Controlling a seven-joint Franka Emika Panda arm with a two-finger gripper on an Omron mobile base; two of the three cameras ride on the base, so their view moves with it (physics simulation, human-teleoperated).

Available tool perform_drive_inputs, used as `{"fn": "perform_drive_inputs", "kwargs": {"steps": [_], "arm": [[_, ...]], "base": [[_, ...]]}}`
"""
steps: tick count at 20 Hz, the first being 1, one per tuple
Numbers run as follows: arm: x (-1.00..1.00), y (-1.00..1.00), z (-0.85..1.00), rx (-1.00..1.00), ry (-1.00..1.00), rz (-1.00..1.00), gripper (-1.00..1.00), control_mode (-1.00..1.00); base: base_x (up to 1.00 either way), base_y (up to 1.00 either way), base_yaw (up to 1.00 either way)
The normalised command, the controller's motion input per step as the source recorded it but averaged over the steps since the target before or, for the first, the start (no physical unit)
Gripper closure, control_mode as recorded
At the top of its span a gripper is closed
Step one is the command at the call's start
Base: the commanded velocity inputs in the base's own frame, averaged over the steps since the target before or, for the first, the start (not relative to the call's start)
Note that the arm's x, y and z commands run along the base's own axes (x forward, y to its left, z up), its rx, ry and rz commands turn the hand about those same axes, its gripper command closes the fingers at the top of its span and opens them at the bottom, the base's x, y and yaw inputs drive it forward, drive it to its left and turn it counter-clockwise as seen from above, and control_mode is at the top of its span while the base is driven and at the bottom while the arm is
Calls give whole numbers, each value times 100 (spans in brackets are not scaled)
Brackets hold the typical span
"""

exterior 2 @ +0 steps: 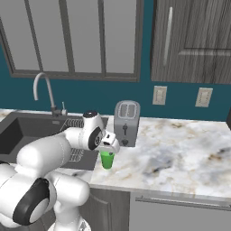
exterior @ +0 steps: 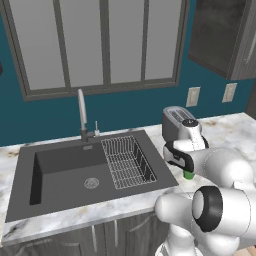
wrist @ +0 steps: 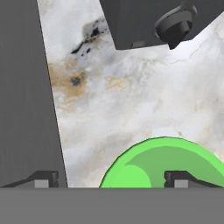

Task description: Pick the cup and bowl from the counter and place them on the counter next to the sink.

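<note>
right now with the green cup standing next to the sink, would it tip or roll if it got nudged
The cup looks small and taller than wide, so a sideways nudge could probably tip it. Its round wall suggests it would roll across the smooth counter once down. It stands close to the sink edge, so it might drop in.

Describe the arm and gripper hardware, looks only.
Glossy white arm built of rounded, bulbous shells, with black rings at the joints and a black round cap on the wrist. No cables show. The gripper has two small dark fingertips with lighter grey pads, seen in the hand view.
</note>
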Motion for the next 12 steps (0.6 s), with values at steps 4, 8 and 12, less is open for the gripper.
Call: {"fn": "perform_drive_inputs", "kwargs": {"steps": [4,8,12], "arm": [[0,2,6,0,0,0,-100,-100],[0,8,34,0,0,1,-100,-100],[0,17,48,0,0,3,-100,-100]], "base": [[0,0,0],[0,0,0],[0,0,0]]}}
